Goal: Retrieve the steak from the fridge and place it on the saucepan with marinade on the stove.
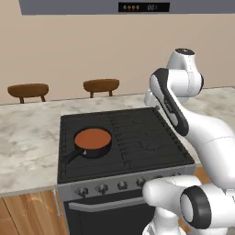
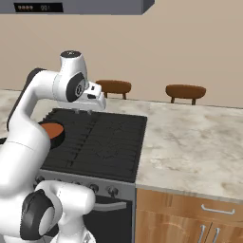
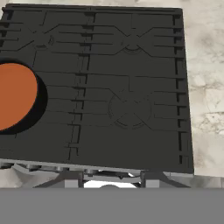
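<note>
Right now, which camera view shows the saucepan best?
The left base view: the whole saucepan shows on the stove, handle and marinade included. In the right base view the arm hides most of the pan. The hand view cuts it off at the left edge.

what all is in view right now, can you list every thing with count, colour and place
small round black saucepan: one, black with a long straight handle, front left of the cooktop
smooth orange-brown marinade: one flat disc, orange-brown, filling the saucepan
black ridged-grate stove: one, black top with silver front panel and round knobs, set in the counter
marbled stone counter: beige-grey, on both sides of the stove
round wooden stools: two, brown, behind the counter
wooden cabinets: brown with silver handles, below the counter right of the stove
grey range hood: one, grey with a small display, above the stove
white robot arm: one, white with dark joints, raised over the stove
gripper: one, dark fingertips, state unclear, nothing seen held
</note>
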### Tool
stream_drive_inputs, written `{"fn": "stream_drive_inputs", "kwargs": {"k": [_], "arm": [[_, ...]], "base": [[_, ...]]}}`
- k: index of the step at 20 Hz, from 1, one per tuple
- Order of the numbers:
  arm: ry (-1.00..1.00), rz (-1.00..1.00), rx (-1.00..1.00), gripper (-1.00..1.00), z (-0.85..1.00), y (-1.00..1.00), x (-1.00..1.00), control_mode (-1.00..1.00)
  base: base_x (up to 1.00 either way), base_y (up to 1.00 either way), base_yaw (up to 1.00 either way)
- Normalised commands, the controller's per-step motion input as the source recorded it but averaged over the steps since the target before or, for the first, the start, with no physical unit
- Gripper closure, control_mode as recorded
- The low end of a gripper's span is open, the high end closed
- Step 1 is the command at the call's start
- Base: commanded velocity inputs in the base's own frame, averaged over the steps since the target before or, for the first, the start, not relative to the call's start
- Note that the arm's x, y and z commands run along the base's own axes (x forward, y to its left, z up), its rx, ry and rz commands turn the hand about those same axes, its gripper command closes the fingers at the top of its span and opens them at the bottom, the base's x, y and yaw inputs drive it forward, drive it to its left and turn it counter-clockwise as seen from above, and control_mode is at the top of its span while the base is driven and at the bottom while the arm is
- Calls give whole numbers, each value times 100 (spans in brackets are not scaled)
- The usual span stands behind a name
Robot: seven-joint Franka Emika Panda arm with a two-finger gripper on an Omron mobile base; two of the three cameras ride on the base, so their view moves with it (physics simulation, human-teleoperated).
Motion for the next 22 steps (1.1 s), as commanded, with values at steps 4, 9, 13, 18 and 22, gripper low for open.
{"fn": "stream_drive_inputs", "kwargs": {"k": [4, 9, 13, 18, 22], "arm": [[0, 0, 0, -100, 0, 0, 0, 100], [0, 0, 0, -100, 0, 0, 0, 100], [0, 0, 0, -100, 0, 0, 0, 100], [0, 0, 0, -100, 0, 0, 0, 100], [0, 0, 0, -100, 0, 0, 0, 100]], "base": [[0, 0, 0], [0, 0, 0], [-55, 0, -3], [-57, -14, -69], [-10, 0, -100]]}}
